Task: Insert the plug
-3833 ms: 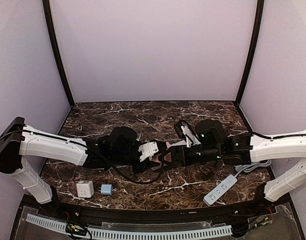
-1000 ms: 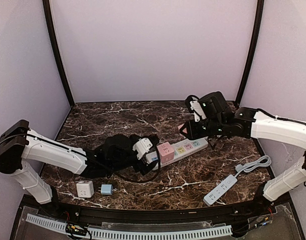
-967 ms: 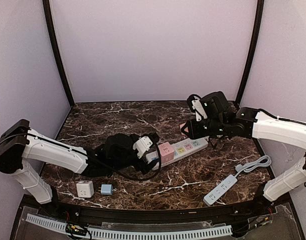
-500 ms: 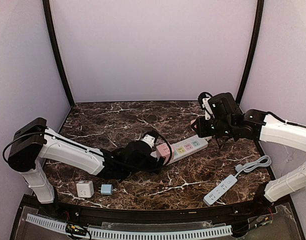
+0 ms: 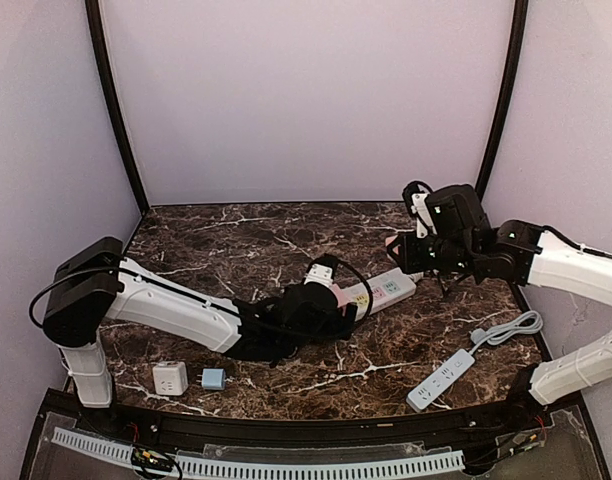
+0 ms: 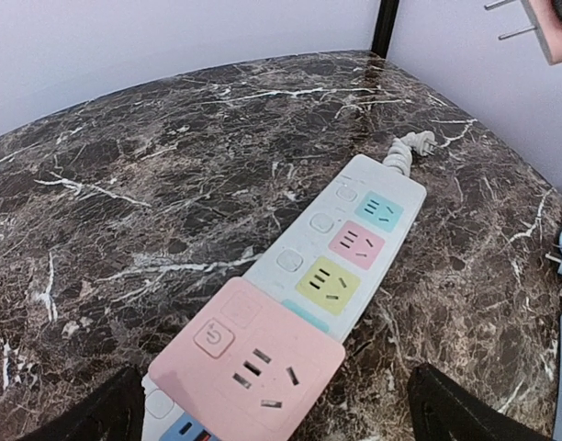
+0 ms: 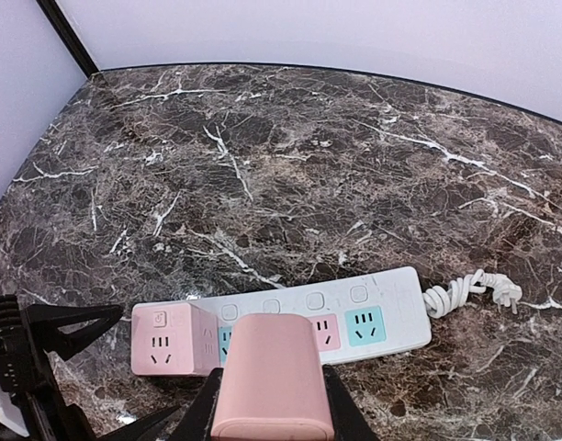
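While the left arm has reached along to the pink-cube end of the long white power strip with pastel sockets (image 5: 384, 289), the right arm has drawn back and up past the strip's cord end. The left gripper (image 5: 326, 298) now stands fully spread, holding nothing, its dark fingers (image 6: 95, 415) flanking the pink cube adapter (image 6: 252, 355) seated on that end; whether they touch it I cannot tell. The right gripper (image 5: 403, 252) is clamped on the pink block plug (image 7: 273, 386), which hangs in the air above the strip's cord end, its metal prongs bare and well apart from any socket. This reads as a set-up for bracing: the left looks ready to close and steady the strip, and the insertion itself is not yet begun.
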Robot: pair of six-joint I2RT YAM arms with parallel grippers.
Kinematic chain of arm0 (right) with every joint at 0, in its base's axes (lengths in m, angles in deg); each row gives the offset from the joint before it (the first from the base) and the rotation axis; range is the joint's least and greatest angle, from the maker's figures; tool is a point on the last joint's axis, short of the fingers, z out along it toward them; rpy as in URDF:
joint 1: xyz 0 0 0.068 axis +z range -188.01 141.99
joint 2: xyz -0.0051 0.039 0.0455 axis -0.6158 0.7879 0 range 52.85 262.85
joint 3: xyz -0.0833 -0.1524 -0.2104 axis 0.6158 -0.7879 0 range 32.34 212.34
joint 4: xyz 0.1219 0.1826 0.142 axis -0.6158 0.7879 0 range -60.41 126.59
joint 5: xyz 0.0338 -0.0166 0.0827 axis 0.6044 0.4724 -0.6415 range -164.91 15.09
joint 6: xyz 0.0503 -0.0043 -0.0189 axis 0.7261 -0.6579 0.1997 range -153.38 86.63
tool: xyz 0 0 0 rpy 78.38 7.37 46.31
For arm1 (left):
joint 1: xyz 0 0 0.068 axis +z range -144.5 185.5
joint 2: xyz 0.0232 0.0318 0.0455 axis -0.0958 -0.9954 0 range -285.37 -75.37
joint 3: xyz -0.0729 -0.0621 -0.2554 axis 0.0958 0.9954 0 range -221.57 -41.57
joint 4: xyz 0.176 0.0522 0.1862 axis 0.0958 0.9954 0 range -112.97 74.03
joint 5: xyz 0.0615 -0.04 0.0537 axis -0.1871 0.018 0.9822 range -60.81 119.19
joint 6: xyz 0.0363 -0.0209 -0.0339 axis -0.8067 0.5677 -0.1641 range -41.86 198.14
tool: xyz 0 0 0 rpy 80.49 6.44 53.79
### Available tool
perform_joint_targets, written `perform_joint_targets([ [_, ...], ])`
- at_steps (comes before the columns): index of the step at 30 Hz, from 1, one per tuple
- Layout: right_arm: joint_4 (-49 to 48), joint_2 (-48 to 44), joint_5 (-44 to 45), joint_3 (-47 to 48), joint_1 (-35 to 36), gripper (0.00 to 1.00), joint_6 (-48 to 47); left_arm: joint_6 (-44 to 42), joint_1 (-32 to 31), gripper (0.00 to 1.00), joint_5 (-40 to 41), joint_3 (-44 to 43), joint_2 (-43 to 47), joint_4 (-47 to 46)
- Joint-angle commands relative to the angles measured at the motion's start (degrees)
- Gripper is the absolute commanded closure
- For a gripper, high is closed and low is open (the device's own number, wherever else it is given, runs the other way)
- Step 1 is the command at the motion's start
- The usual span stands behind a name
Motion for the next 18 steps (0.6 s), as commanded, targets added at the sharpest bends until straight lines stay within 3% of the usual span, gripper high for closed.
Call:
perform_joint_targets([
  [1, -1.7, -2.1, 0.0, -1.3, -0.4, 1.00, -0.6, 5.6, -1.2, 0.00, 5.7, -2.7, -2.9, -0.5],
  [7, -2.3, -4.3, 0.2, -2.6, -0.4, 1.00, -1.1, 15.9, -2.0, 0.00, 11.8, -5.4, -4.7, 4.7],
  [12, -2.6, -4.6, 0.2, -3.0, -0.3, 1.00, -1.3, 18.6, -2.8, 0.00, 15.9, -6.5, -7.6, 2.1],
  [18, -2.6, -4.6, 0.7, -3.1, -0.4, 1.00, -1.5, 23.3, -2.8, 0.00, 19.7, -12.1, -11.1, 7.7],
])
